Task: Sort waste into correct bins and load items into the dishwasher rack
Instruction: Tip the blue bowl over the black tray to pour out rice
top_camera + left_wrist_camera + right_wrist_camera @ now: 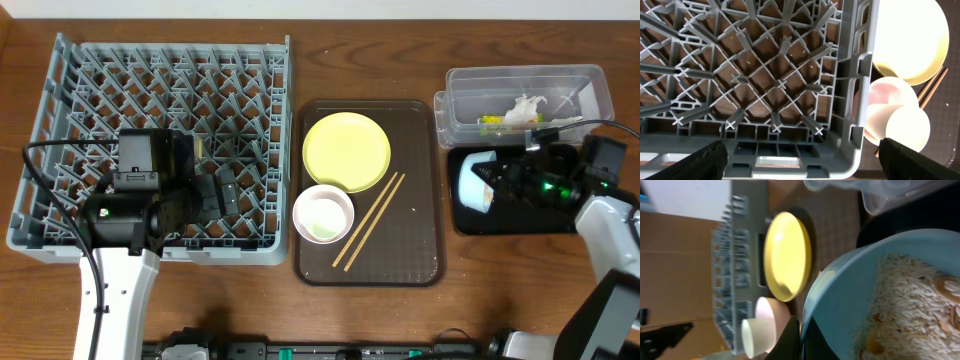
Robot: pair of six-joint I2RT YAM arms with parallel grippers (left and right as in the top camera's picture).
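1. Centrally, a brown tray (425, 190) carries the plate (346, 150), white bowl (322, 213) and chopsticks (370, 220). The rack (100, 80) fills the table's (500, 300) left end.
2. At the right end, the tub (590, 85), holding tissue (524, 108) and wrapper (492, 122), sits behind the black tray (520, 218).
3. The blue bowl (472, 182), tipped sideways over the black tray's left end, is pinched at its rim by the right gripper (799, 330).
4. The left gripper (805, 165) hangs spread wide and empty over the rack's front right corner.
5. The right wrist shows beige crumbs (910, 305) in the blue bowl. The left wrist shows a cup (907, 127) overlapping the white bowl.
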